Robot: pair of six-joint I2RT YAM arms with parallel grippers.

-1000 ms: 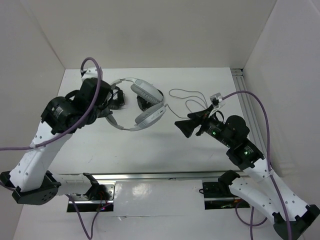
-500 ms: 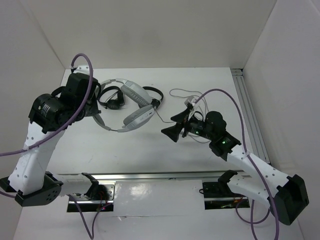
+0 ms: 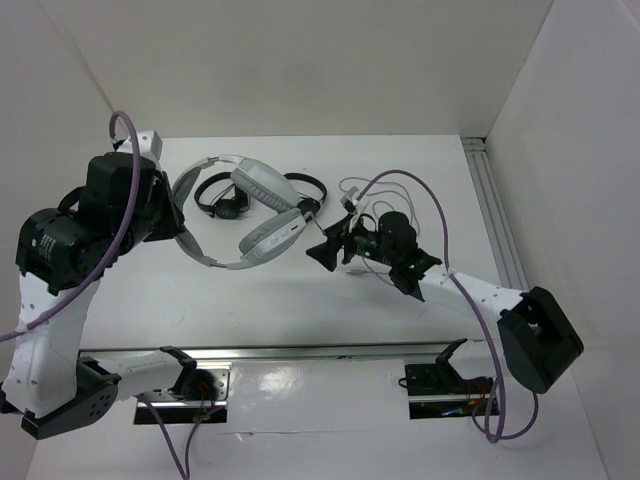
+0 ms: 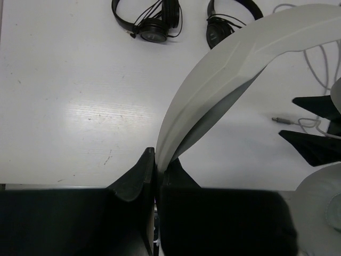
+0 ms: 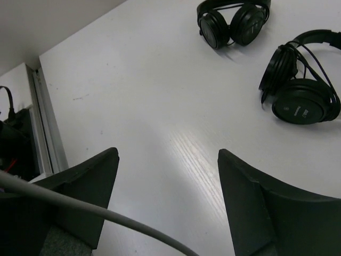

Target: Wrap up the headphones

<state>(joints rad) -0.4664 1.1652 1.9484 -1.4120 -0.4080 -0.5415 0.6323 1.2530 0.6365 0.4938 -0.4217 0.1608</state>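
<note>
The light grey-white headphones (image 3: 262,184) hang from my left gripper (image 3: 176,214), which is shut on the wide band (image 4: 229,64) near its middle. Both padded cups sit right of the gripper, the lower cup (image 3: 272,232) over the table's middle. The thin grey cable (image 3: 372,187) trails right and loops on the table; its plug (image 4: 279,120) lies flat. My right gripper (image 3: 322,243) is open and empty, just right of the lower cup. In the right wrist view the gripper (image 5: 168,160) is wide open, and the cable (image 5: 106,214) crosses low in front of its left finger, ungripped.
Two small black headphones lie on the table behind the grey pair: one (image 3: 226,199) at the left, one (image 3: 306,193) at the right; both show in the right wrist view (image 5: 233,20), (image 5: 301,80). An aluminium rail (image 3: 494,220) runs along the right edge. White walls enclose the table.
My left arm has pulled the headphones leftward with the band in its grip. My right arm has stretched left after them, staying open near the lower cup.
</note>
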